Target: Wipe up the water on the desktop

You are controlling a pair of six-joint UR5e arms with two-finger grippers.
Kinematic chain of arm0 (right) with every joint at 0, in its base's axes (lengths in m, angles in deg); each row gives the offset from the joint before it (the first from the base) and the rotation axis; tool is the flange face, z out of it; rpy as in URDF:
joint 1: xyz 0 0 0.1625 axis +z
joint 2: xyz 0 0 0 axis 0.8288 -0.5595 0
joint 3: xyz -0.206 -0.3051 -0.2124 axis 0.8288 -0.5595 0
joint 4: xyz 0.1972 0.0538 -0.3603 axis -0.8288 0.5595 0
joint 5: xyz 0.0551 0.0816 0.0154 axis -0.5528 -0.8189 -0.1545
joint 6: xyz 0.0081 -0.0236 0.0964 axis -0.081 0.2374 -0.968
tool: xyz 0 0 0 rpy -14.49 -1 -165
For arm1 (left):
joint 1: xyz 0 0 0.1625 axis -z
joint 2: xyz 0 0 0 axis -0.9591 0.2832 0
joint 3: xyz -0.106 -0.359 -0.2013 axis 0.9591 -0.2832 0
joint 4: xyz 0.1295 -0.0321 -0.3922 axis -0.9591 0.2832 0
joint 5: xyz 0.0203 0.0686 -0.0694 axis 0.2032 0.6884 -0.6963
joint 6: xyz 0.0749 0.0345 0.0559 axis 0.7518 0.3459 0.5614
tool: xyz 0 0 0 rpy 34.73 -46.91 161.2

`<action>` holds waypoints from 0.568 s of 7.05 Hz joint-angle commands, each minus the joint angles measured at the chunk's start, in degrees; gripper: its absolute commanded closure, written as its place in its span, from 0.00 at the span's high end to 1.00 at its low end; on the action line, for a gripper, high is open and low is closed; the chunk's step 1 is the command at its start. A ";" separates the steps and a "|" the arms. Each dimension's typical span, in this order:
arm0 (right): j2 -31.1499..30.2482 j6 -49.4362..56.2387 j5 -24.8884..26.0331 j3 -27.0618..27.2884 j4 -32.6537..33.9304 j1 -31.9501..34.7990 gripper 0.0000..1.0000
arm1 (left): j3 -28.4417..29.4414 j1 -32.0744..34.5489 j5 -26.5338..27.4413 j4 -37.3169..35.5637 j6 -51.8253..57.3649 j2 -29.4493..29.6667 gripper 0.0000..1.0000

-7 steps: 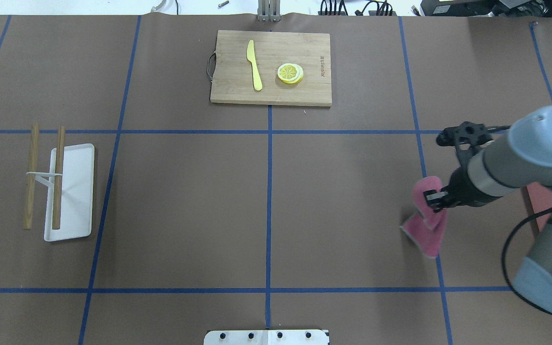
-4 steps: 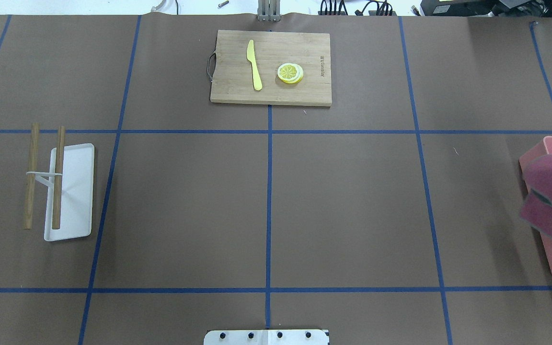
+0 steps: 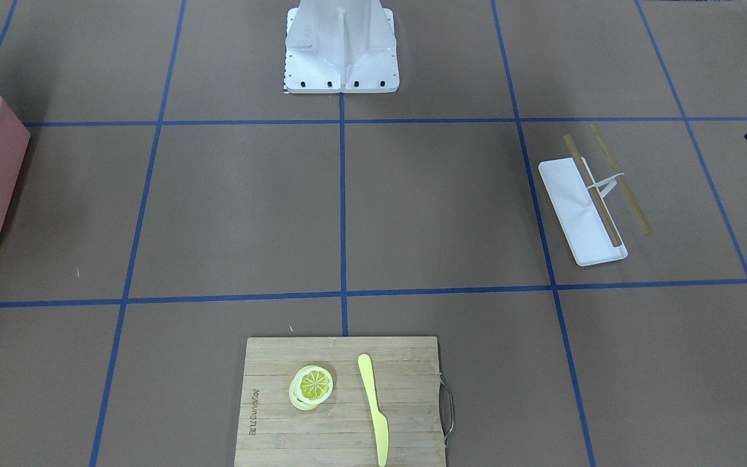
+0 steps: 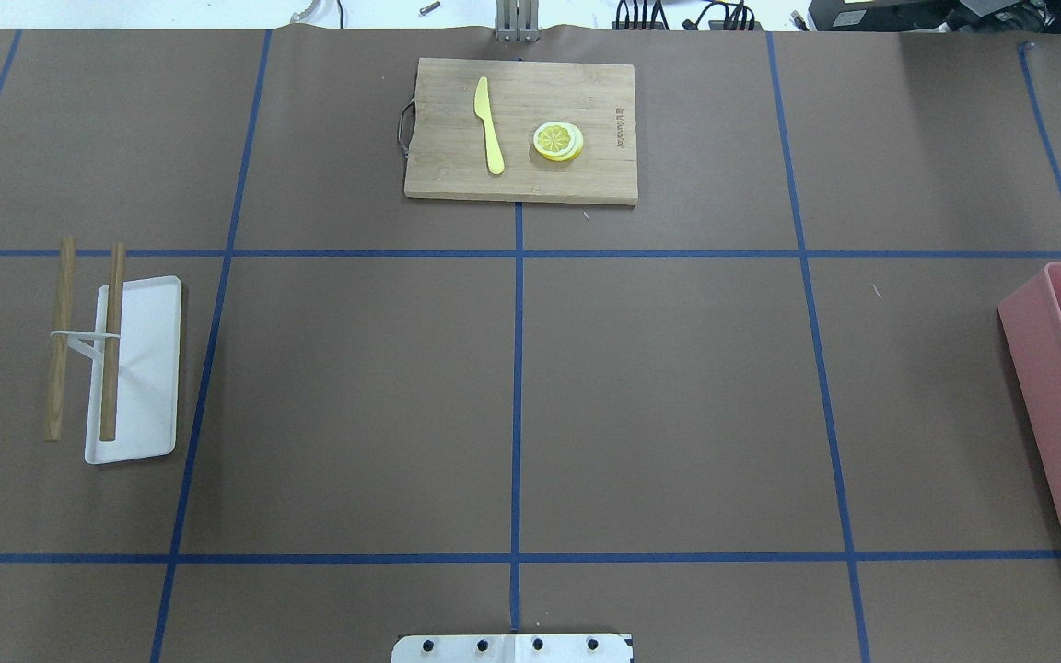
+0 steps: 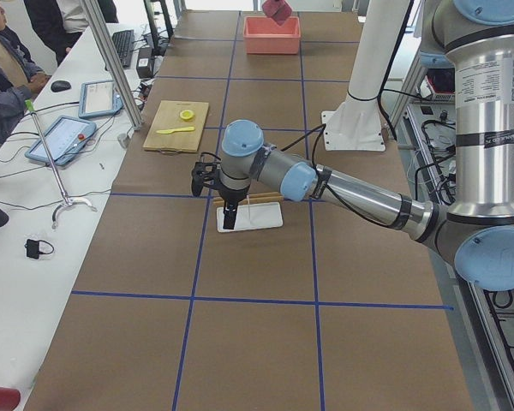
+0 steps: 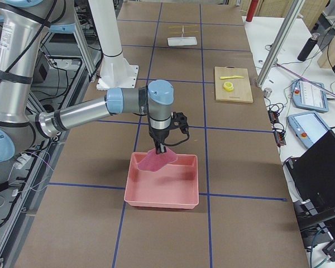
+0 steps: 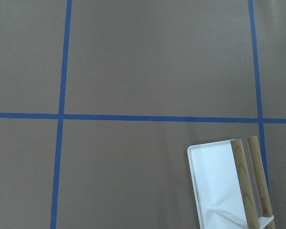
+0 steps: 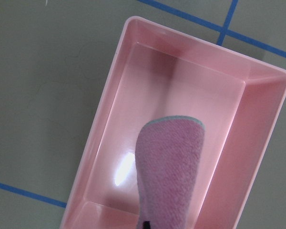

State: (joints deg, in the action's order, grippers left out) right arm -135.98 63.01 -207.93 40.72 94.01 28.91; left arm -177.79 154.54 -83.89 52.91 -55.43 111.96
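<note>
Gone from overhead view since 0.6 s ago: right arm and pink cloth (image 8: 169, 167); only pink bin (image 4: 1042, 368) remains at that edge, cut off by frame. In wrist view most of right claw (image 6: 159, 149) hidden behind cloth, one dark tip showing; clamped on cloth's top, cloth hanging over bin, wrist pointing straight down. Front view cuts off left claw (image 5: 230, 216) at its edge; whether parted or closed, cannot tell. Left arm stretched low, claw pointing down above white tray (image 7: 214, 181). Bench (image 4: 678, 396), brown with blue tape grid, under all.
</note>
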 commanded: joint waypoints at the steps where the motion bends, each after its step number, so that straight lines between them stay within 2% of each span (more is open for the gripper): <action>1: 0.00 1.07 -0.35 -2.18 0.42 0.54 1.00 | -0.11 0.92 0.00 0.09 0.09 -0.81 0.98; 2: 0.35 1.24 -0.53 -3.75 0.42 0.89 1.00 | -0.03 2.23 -1.05 0.61 2.52 -1.43 0.97; 4: 1.05 0.98 -0.53 -8.24 0.34 3.17 1.00 | 1.90 5.48 -0.45 0.35 15.34 -4.06 0.98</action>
State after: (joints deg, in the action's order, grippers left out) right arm -135.41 64.09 -208.39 34.88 94.38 30.82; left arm -177.08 158.37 -84.71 53.29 -46.28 109.02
